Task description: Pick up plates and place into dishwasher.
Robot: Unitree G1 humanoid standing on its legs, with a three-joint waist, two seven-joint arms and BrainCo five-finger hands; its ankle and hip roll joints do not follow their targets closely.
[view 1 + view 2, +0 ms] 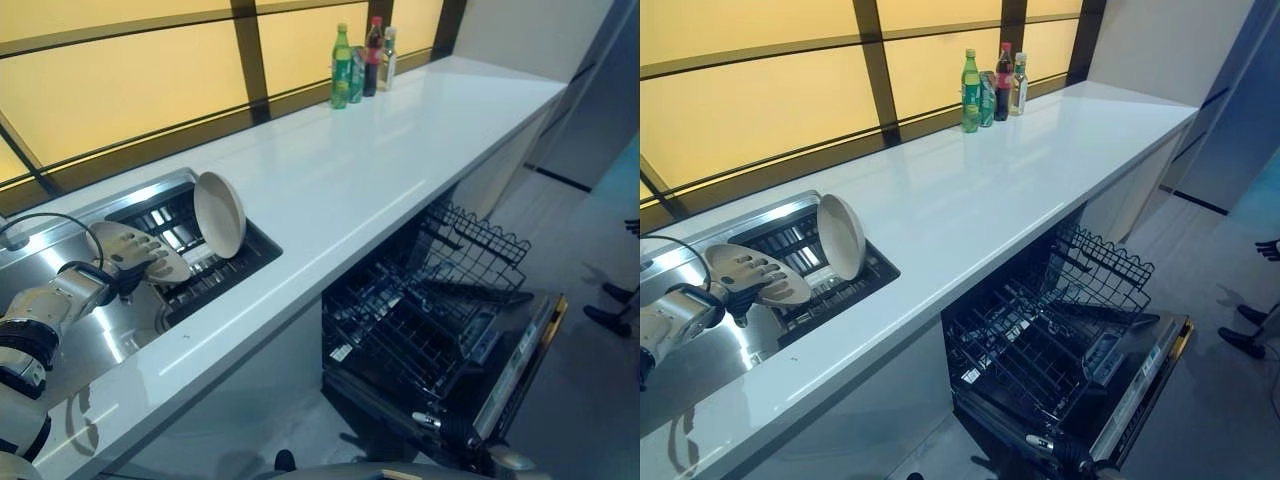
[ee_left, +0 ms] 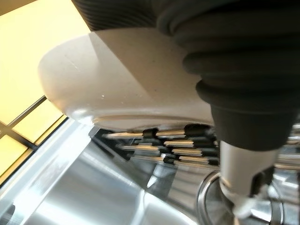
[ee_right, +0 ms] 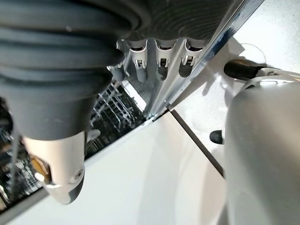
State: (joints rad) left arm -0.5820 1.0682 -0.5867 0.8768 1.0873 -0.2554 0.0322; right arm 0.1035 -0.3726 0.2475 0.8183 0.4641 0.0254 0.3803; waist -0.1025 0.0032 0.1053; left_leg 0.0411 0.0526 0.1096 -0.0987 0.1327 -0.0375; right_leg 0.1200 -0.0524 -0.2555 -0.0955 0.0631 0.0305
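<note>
A beige plate [image 1: 171, 266] lies tilted over the black dish rack [image 1: 228, 272] in the sink. My left hand [image 1: 127, 251] rests on top of it with its fingers spread flat across its face. In the left wrist view the plate [image 2: 117, 79] sits against the hand and the thumb [image 2: 240, 187] hangs apart below its rim. A second beige plate [image 1: 220, 213] stands upright in the rack just to the right. The dishwasher [image 1: 430, 320] under the counter is open with its wire racks pulled out. My right hand [image 3: 61, 178] hangs empty and relaxed by the cabinet front, near the dishwasher rack [image 3: 110, 110].
The steel sink [image 1: 110, 340] is set in a long white counter [image 1: 380, 150]. Three bottles [image 1: 358, 62] stand at the counter's far end by the window. The lowered dishwasher door [image 1: 520, 370] juts into the floor space. A person's shoes [image 1: 608, 318] show at the right.
</note>
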